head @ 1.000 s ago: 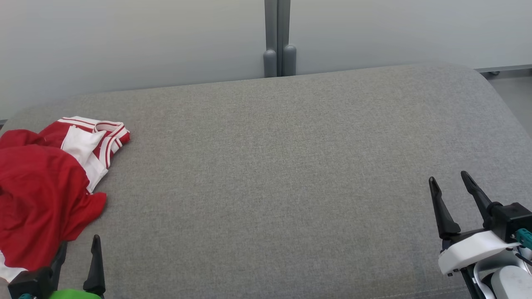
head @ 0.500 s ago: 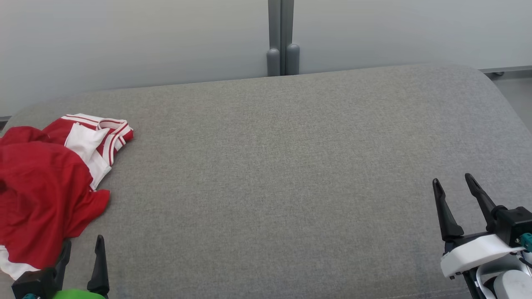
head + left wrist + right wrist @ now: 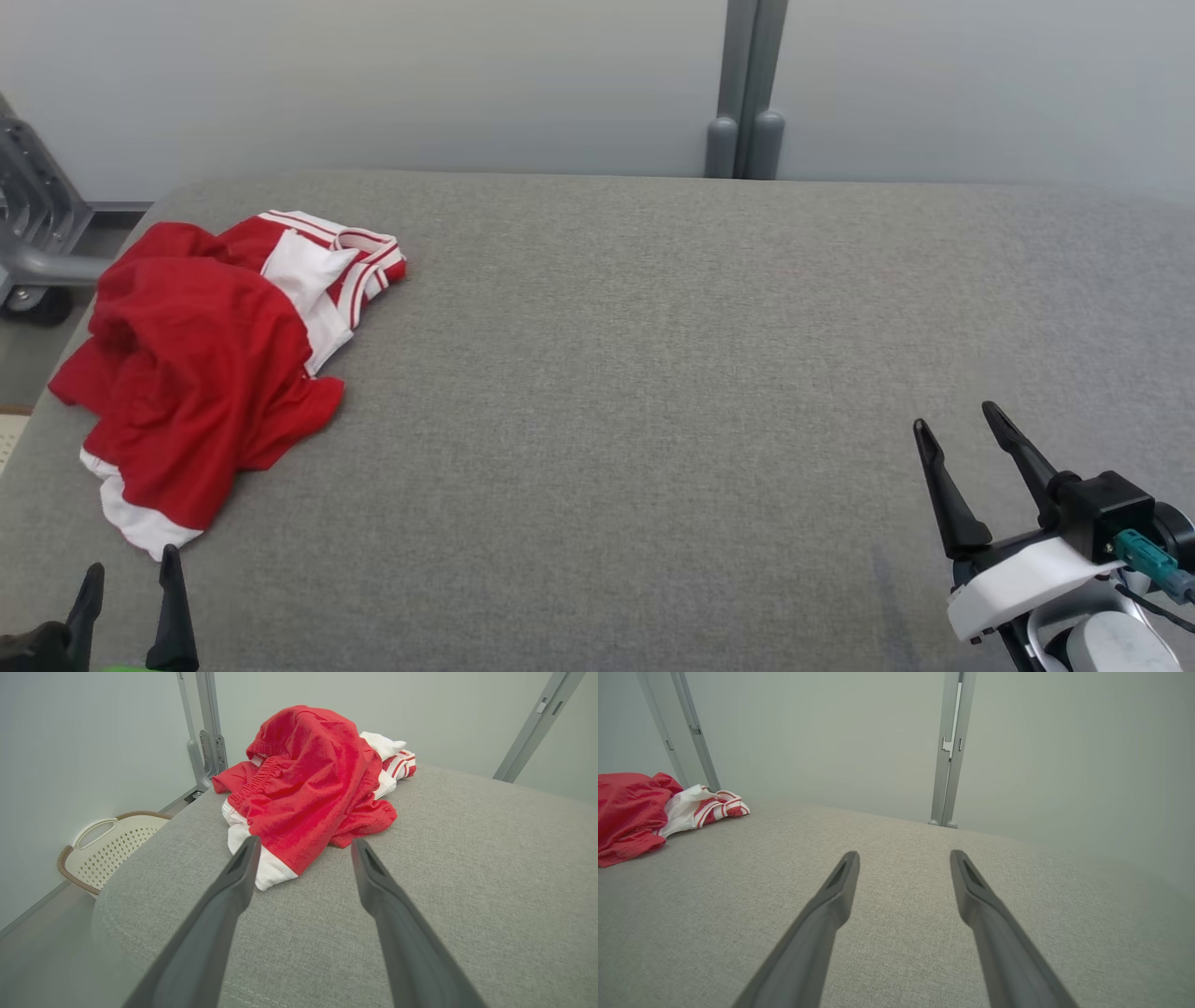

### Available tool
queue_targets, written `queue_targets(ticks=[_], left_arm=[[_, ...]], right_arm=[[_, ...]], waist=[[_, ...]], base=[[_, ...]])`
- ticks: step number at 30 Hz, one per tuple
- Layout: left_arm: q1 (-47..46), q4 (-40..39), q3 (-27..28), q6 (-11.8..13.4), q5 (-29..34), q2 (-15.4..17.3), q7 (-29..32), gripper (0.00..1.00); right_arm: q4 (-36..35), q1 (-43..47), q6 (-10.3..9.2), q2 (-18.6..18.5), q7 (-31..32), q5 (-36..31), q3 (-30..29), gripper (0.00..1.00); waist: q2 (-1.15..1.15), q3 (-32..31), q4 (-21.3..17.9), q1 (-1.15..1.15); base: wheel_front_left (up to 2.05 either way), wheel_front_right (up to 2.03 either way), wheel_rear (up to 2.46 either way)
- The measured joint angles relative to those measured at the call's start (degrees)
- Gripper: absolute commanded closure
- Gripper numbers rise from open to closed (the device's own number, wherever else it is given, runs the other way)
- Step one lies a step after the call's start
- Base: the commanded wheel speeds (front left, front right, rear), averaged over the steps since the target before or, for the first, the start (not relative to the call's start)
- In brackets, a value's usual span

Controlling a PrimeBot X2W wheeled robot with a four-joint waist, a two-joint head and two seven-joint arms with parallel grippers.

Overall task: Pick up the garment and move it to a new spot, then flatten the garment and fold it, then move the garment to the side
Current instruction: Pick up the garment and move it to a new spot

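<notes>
My left gripper (image 3: 133, 560) hung at the near left corner of the grey cushioned surface (image 3: 635, 373), its two dark fingers spread wide apart with nothing between them. They pointed toward the garment (image 3: 299, 275), which lay crumpled in a red heap at the far left of the surface, just beyond my fingertips and not touching them. Its white panel and white-and-red striped trim sat at the far right end of the heap, and a white hem stuck out at the near end. The folds hid any lettering, and I could not tell whether the heap was one piece or two.

My right gripper (image 3: 956, 416) hovered over the near right of the surface, well apart from the garment, fingers likewise spread and empty. Bare grey fabric stretched between my two grippers.

A grey metal post (image 3: 747, 93) stood against the pale wall behind the far edge. From my left wrist I saw a cream perforated basket (image 3: 117, 844) on the floor, down beside the left end of the surface.
</notes>
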Motion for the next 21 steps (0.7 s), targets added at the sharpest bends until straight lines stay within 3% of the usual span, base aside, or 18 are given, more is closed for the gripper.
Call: queue_targets(ticks=[10, 15, 21], left_arm=[[1.51, 0.41, 0.11, -0.01, 1.16, 0.00, 0.00, 0.00], [1.62, 0.45, 3.24, -0.02, 0.26, 0.58, 0.00, 0.00], [0.55, 1.94, 3.33, -0.03, -0.60, 0.80, 0.00, 0.00]], right_arm=[[0.36, -0.02, 0.42, 0.44, 0.00, -0.79, -0.94, 0.00], [0.31, -0.04, 0.87, 1.70, 0.00, -1.32, 0.26, 0.00], [-1.00, -0.05, 0.87, 1.79, 0.00, -1.82, 0.31, 0.00]], waist=[[0.00, -1.13, 7.42, 0.00], [0.00, -1.46, 10.24, 0.00], [0.00, 0.08, 9.94, 0.00]], base=[[0.00, 0.00, 0.00], [0.00, 0.00, 0.00], [0.00, 0.00, 0.00]])
